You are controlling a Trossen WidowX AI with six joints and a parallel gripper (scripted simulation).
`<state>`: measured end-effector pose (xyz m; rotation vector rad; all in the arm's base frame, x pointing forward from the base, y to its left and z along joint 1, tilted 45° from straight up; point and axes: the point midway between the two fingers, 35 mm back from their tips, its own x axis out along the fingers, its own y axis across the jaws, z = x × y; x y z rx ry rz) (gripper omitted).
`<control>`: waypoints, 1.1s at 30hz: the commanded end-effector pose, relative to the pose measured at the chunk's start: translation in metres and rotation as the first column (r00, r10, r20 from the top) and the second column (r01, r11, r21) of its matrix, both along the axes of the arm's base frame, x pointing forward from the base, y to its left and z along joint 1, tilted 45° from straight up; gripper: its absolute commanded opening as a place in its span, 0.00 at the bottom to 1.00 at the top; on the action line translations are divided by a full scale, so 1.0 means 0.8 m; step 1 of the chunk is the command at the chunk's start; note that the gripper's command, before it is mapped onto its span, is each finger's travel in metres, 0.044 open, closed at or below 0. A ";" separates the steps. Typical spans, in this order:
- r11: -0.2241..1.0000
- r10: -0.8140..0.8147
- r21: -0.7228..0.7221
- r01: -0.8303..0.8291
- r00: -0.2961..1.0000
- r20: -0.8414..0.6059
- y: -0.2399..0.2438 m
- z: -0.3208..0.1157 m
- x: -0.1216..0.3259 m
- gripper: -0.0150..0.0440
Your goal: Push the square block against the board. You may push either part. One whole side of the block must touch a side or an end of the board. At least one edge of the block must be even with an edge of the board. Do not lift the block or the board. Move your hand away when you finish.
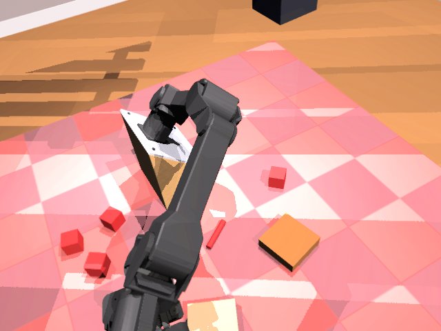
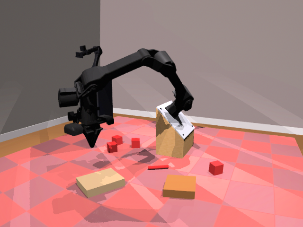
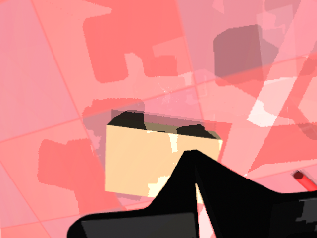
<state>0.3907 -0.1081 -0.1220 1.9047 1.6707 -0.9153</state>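
The orange square block (image 1: 289,239) (image 2: 181,181) lies flat on the checkered mat. The pale rectangular board (image 1: 213,315) (image 2: 97,181) (image 3: 134,159) lies flat to the left of the block in the top and exterior views, with a wide gap between them. The board is cut off at the bottom of the top view. My gripper (image 2: 92,146) (image 3: 191,151) is shut and empty, pointing down. It is raised above the mat, over or just behind the board, and touches neither part. In the wrist view its fingers hide part of the board. The fingertips are outside the top view.
A red stick (image 1: 216,234) (image 2: 157,167) lies behind the gap between block and board. A red cube (image 1: 277,176) (image 2: 216,167) stands beyond the block. Several more red cubes lie left of the wooden wedge (image 2: 171,144), which carries my arm's base on its sloped white plate.
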 end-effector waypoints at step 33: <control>0.668 0.695 -0.364 -0.649 0.369 0.618 0.161 0.080 -0.055 0.25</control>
